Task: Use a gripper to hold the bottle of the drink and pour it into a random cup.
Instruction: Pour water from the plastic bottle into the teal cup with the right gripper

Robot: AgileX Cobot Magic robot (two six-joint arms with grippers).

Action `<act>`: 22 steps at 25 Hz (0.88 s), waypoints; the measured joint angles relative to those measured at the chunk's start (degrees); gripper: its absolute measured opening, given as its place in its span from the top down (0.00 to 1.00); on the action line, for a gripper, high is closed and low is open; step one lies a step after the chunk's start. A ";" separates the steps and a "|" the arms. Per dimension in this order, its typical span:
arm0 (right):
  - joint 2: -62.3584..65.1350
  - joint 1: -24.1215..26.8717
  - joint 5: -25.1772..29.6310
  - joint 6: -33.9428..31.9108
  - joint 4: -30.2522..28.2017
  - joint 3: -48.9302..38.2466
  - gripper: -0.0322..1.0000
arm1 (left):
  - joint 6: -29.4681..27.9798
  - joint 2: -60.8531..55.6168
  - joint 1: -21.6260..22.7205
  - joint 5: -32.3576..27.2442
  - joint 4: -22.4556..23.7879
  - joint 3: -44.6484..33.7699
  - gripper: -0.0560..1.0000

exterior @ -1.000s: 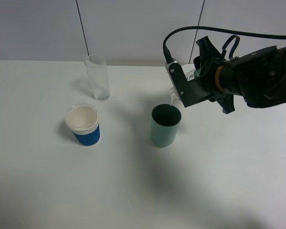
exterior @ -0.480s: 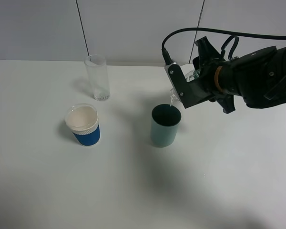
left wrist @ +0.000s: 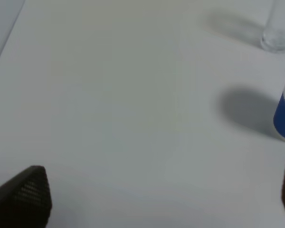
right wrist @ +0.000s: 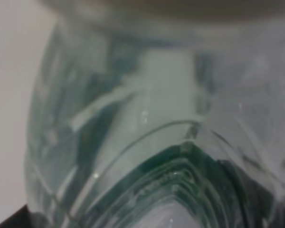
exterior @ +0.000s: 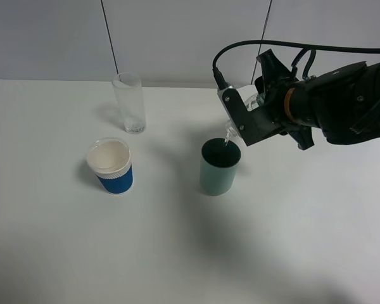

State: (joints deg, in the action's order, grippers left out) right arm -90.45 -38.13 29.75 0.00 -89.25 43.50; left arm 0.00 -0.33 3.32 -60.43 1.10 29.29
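Now I am pouring, the right gripper (exterior: 254,109) with fingers clamping the tilted bottle (right wrist: 147,142) over the cup (exterior: 218,176); next I am probably righting it.

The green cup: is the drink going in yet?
Done: the right gripper holds the bottle tipped above the green cup. In hand: a thin stream falls into it. Left: finishing the pour, probably; the cup's fill level is not visible.
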 joint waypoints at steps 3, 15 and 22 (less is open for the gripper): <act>0.00 0.00 0.63 0.55 0.11 0.00 0.43 | 0.00 0.00 0.00 0.00 0.00 0.00 0.02; 0.00 0.00 1.18 1.04 0.83 0.00 0.43 | 0.00 0.00 0.00 0.00 0.00 0.00 0.02; 0.00 0.00 1.54 1.33 1.07 0.00 0.43 | 0.00 0.00 0.00 0.00 0.00 0.00 0.02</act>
State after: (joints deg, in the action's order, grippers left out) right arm -90.45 -38.13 31.29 1.33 -88.18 43.50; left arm 0.00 -0.33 3.32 -60.43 1.10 29.29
